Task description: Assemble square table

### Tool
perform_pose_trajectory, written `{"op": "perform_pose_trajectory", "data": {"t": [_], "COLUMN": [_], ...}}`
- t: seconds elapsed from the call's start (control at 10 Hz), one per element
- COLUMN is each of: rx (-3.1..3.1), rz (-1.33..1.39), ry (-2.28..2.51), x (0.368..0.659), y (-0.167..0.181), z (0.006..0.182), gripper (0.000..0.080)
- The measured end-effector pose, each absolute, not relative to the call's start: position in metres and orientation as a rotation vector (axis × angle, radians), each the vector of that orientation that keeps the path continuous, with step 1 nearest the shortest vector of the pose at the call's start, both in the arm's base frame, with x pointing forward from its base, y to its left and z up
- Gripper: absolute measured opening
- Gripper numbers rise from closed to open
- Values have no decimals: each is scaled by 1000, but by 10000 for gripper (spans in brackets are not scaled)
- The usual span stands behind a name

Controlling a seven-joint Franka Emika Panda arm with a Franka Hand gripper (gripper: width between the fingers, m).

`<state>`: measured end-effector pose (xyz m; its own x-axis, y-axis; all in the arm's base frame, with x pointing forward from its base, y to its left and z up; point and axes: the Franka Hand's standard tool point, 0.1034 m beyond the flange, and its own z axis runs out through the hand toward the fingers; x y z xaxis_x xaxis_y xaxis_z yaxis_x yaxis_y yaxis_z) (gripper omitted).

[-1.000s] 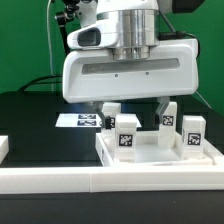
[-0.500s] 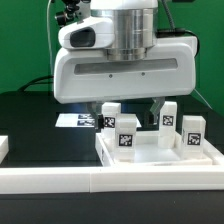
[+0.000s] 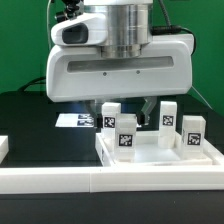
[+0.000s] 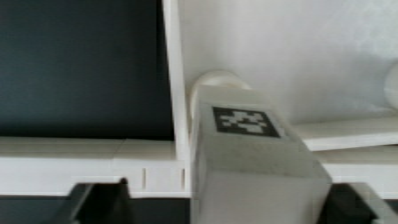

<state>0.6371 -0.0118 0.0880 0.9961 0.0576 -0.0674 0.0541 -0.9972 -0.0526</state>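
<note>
The square table top [image 3: 150,157] is a white tray with a raised rim, lying at the front of the exterior view's right. Four white tagged legs stand upright in it: front left [image 3: 125,135], back left [image 3: 110,114], back right [image 3: 170,115] and front right [image 3: 193,131]. My gripper [image 3: 131,108] hangs open just above the front left corner of the tray, with its dark fingers spread on either side of the left legs. In the wrist view one tagged leg [image 4: 253,140] stands between the fingers of the gripper [image 4: 224,200]. There is a gap on one side of it. The tray's floor [image 4: 267,40] lies behind it.
The marker board [image 3: 75,120] lies flat on the black table behind the tray. A long white rail [image 3: 100,182] edges the front of the work surface. A small white block [image 3: 3,148] sits at the exterior view's left edge. A green wall is behind.
The gripper hand has shifted toward the exterior view's left and slightly up. The tray and the four legs have not moved.
</note>
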Motion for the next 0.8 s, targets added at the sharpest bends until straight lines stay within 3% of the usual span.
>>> {"op": "perform_pose_trajectory", "data": {"t": [0.2,0.8], "rx": [-3088,-3062], "rz": [106,96], "ry": [-75,505], "x": [637,637], "y": [-12,-10], "z": [88,87], "gripper": [290,290]}}
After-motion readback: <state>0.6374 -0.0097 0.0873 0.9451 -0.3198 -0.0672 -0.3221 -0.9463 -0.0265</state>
